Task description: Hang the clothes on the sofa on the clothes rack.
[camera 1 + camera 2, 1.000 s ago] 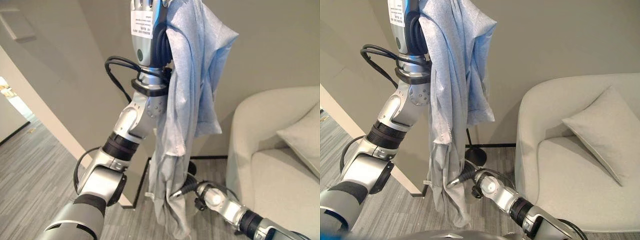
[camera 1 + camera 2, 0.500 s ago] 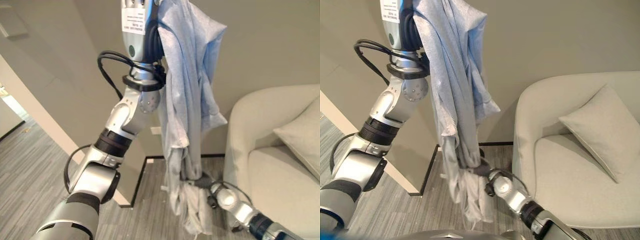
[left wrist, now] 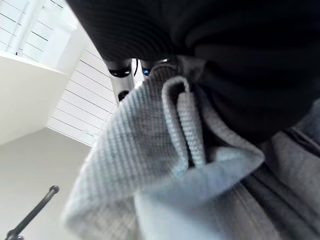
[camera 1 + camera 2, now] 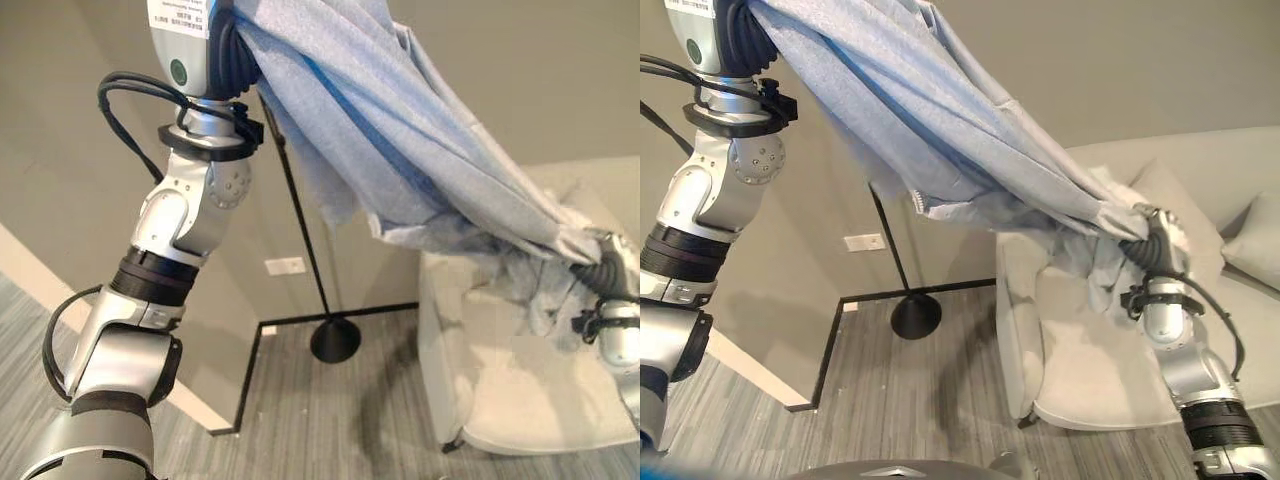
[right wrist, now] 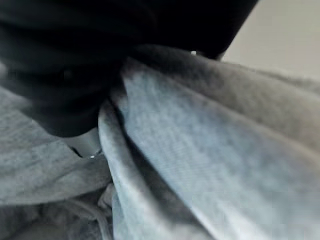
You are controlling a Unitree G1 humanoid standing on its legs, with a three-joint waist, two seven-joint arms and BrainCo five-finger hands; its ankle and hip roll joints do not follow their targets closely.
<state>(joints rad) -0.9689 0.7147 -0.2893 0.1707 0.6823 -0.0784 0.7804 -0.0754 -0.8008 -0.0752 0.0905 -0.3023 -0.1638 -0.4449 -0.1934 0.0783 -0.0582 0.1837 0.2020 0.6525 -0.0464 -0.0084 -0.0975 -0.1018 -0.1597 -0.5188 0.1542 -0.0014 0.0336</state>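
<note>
Garment (image 4: 420, 150) stretched taut between our hands: left hand (image 4: 235, 50) high, clamped on the upper end, rack pole (image 4: 300, 230) just below it, right hand (image 4: 1150, 245) low over the sofa (image 4: 1080, 390), gripping the bunched end.

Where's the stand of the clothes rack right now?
The rack's black round base sits on the floor by the wall, left of the sofa, its thin pole rising behind the stretched garment.

Light blue garment (image 4: 940, 120) is covering the fingers of both hands; the left hand (image 4: 235, 50), at 11 o'clock, is running off the frame edge.
</note>
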